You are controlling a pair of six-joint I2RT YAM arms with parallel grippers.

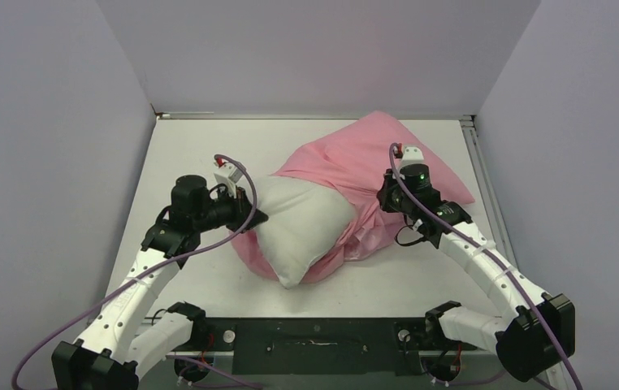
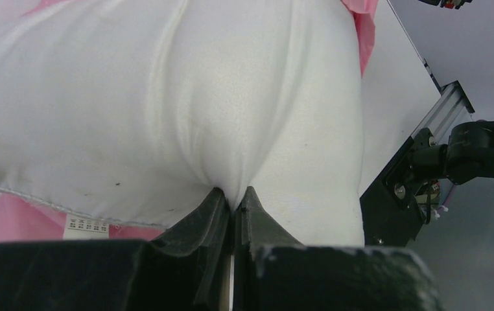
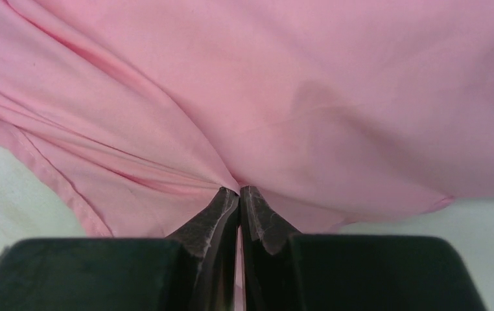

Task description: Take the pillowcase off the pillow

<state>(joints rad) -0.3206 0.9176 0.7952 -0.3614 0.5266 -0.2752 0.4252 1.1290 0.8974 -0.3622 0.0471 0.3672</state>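
White tabletop (image 1: pixel 192 150) holds the big pillow (image 1: pixel 302 223) in the middle, half out of the pink pillowcase (image 1: pixel 355 154) toward 8 o'clock. Left gripper (image 2: pixel 233 193) pinches the pillow tight. Right gripper (image 3: pixel 239 190) pinches the pillowcase tight.

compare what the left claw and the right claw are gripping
The left claw is shut on the white pillow; the right claw is shut on the pink pillowcase. The left claw holds the pillow's bared end, while the right claw holds the pillowcase farther right, where it covers the pillow. Both pinch a fold tight.
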